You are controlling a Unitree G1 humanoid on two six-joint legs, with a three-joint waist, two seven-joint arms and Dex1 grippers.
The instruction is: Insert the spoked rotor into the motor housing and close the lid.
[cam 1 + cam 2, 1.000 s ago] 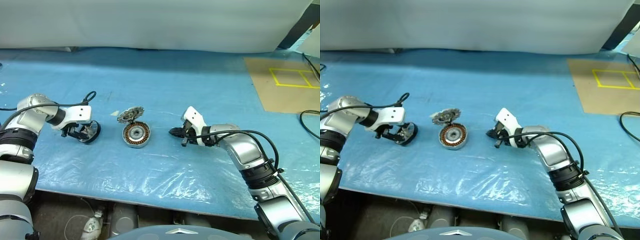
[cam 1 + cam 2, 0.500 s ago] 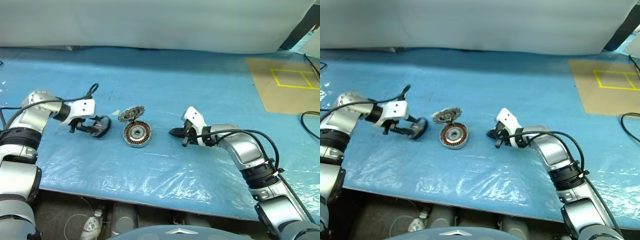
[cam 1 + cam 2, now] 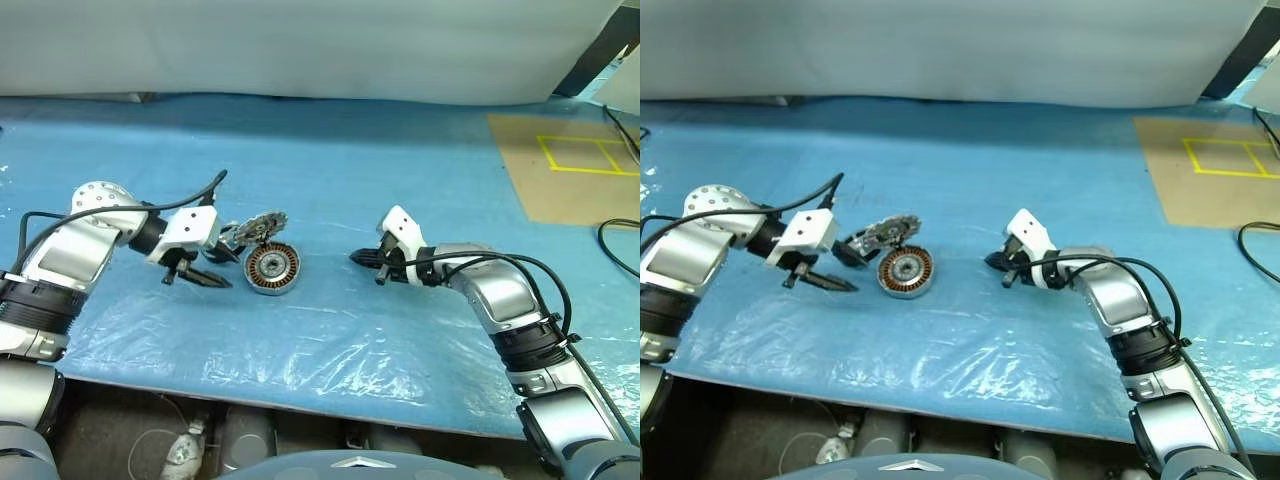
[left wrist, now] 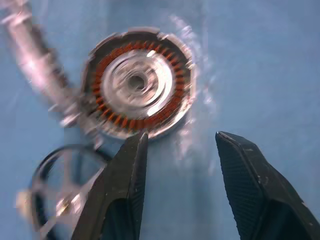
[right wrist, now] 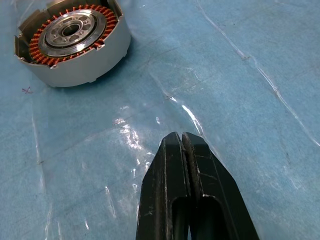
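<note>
The left claw is open, with a plain gap between its two black fingers and nothing in that gap. It points down at a slant toward the housing, which lies flat on the sheet just past the fingertips. You can see the orange wire ring and the shiny middle of the housing from above.

The rotor is not between the fingers. It sits just beside one finger, on its outer side, and that finger hides part of it. I cannot tell if the rotor touches the finger or if it rests on the sheet.

The lid is on the far side of the housing, very close to it. It is tipped up on its edge, not lying flat.

The right claw is on the other side of the housing and well apart from it. Its fingers are pressed tight together and hold nothing. Its tip points at the housing, low over the sheet.

So the housing is in the middle, with one claw on each side.

Everything lies on a blue sheet with thin, crinkly clear plastic over it. At the far right there is a brown board with a box of yellow tape on it. A black cable curls near the right edge. A white cloth hangs along the back.
</note>
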